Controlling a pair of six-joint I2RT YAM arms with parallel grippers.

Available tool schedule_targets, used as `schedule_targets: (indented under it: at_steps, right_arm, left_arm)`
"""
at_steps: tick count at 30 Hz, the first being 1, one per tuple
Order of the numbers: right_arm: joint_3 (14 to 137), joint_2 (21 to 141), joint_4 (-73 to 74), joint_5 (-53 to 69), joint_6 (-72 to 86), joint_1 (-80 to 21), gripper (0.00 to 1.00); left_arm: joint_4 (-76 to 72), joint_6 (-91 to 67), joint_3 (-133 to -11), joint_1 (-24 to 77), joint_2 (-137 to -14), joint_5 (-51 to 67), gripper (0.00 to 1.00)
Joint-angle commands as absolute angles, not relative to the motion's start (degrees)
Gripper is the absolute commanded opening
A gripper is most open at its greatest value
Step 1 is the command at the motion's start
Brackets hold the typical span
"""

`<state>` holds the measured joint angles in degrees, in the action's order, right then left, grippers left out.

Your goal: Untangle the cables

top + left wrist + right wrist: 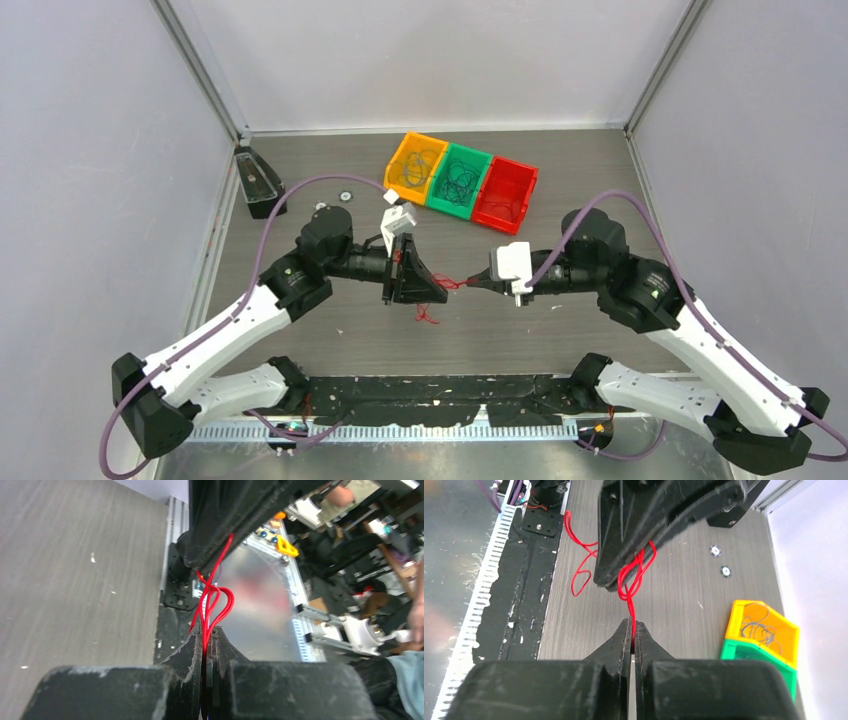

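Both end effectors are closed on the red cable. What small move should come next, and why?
Probably draw the right end effector slowly away from the left end effector. Both are shut on the red cable, which forms crossed loops in the span between them, with another loop trailing beside the left one. A gentle pull may open those loops.

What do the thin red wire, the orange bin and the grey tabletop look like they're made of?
Thin red wire: probably plastic-insulated, glossy; it shines and curls in soft loops.
Orange bin: likely moulded plastic, smooth; uniform bright colour, thin rigid walls.
Grey tabletop: looks like matte wood-grain laminate, with fine streaks along it; real wood can't be ruled out.
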<state>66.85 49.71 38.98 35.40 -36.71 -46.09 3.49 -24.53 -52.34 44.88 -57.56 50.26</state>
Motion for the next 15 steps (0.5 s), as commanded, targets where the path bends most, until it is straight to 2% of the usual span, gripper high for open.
schedule_targets:
  at_steps: [1, 8, 10, 15]
  right_arm:
    - [67.4, 48.5, 33.3, 29.2, -39.4, -49.6, 0.05]
    - [68.6, 50.5, 34.6, 28.6, -41.0, -53.2, 0.07]
    - [69.0, 50.6, 35.7, 28.6, -41.2, -53.2, 0.25]
    - [69.4, 49.9, 39.6, 29.1, -41.0, -53.3, 0.50]
  left_arm:
    - [-2.7, -37.6, -52.0, 44.5, -59.7, 54.3, 0.00]
    - [-9.2, -45.1, -50.7, 44.5, -62.5, 55.7, 0.00]
    - [-7.5, -43.0, -50.7, 44.2, -61.6, 55.7, 0.00]
    - [-0.5, -34.1, -51.8, 43.4, -59.1, 54.9, 0.00]
